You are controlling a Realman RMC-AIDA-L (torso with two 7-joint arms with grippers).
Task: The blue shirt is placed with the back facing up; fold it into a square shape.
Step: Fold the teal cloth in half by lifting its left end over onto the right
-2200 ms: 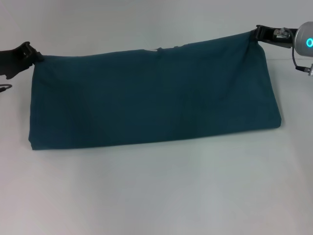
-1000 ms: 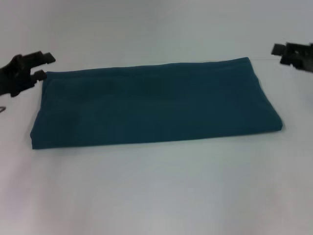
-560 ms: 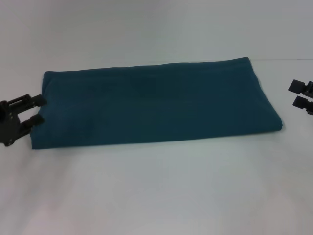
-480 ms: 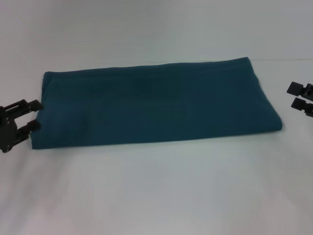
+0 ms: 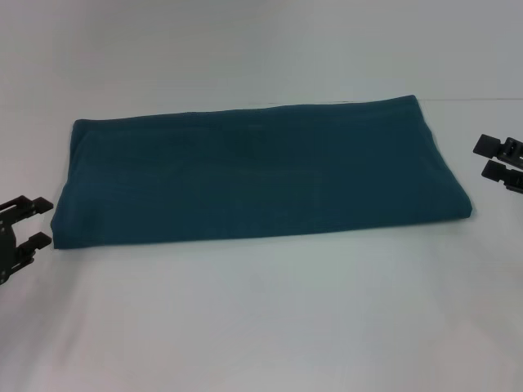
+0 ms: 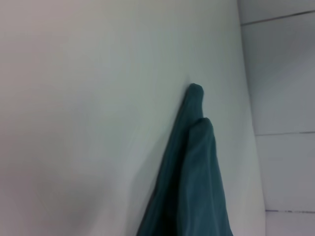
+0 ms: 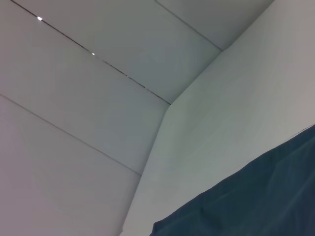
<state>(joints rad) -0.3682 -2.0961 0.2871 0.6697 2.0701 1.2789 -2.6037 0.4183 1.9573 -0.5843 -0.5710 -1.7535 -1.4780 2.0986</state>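
The blue shirt [image 5: 253, 171] lies flat on the white table as a long folded band, plain side up, running from left to right in the head view. My left gripper [image 5: 39, 220] is open and empty, just off the band's near left corner, apart from the cloth. My right gripper [image 5: 489, 157] is open and empty, off the band's right end, apart from it. The left wrist view shows a layered end of the shirt [image 6: 197, 167]. The right wrist view shows an edge of the shirt [image 7: 256, 201].
The white table [image 5: 270, 327] stretches in front of the shirt and behind it. A pale panelled wall [image 7: 88, 98] rises past the table's edge in the right wrist view.
Both grippers let go of the shirt's far corners and the raised cloth dropped flat. The left gripper moved toward me down the left end. The right gripper moved toward me beside the right end.
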